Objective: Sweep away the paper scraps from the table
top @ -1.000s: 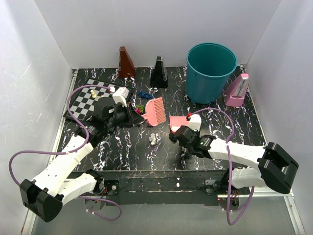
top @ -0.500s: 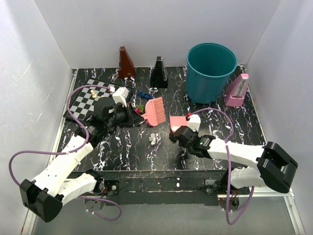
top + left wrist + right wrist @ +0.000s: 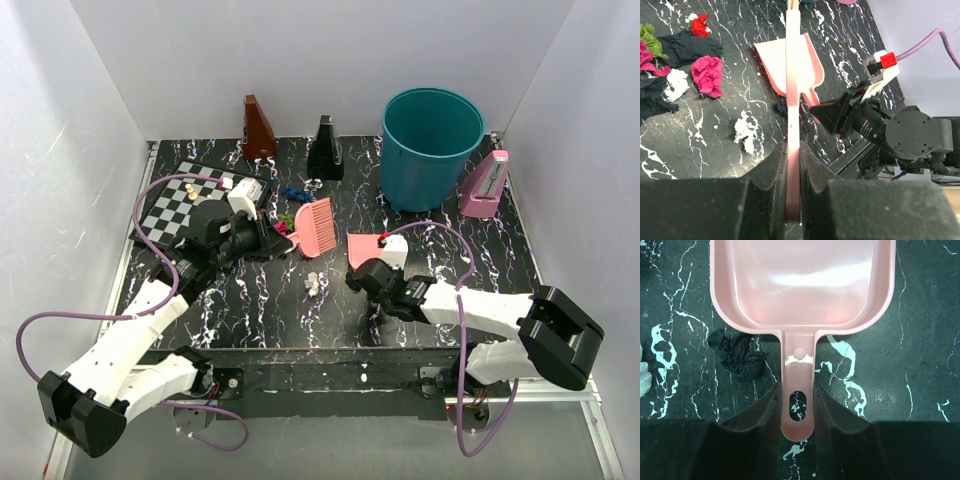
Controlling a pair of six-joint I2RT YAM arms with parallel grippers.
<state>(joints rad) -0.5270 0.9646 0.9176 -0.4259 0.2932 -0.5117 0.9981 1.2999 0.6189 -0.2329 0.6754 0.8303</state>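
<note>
Two pink tools are being held over the black marbled desk (image 3: 250, 300). The brush (image 3: 315, 228) is being clenched by its handle in the left claw (image 3: 792, 165). The dustpan (image 3: 800, 285) is being gripped in the right claw (image 3: 797, 405), whose jaws are lying against both edges of its thin handle.

The paper scraps (image 3: 707, 75) are being shown mostly bunched mid-desk toward the far edge, between the chessboard (image 3: 175, 205) at the far-left corner and the teal bin (image 3: 432, 145) at the far right. One white wad (image 3: 315, 285) is lying nearer the near edge, and a dark one (image 3: 737, 355) just beside the pan's handle.

The wads are being judged light, soft and springy, likely to roll or scatter at a hard stroke. They are probably best not pinched at all but pushed gently by the bristles. The pan looks stiff yet smooth, so its handle may pivot unless it is being held squarely with the lip flat on the desk.
</note>
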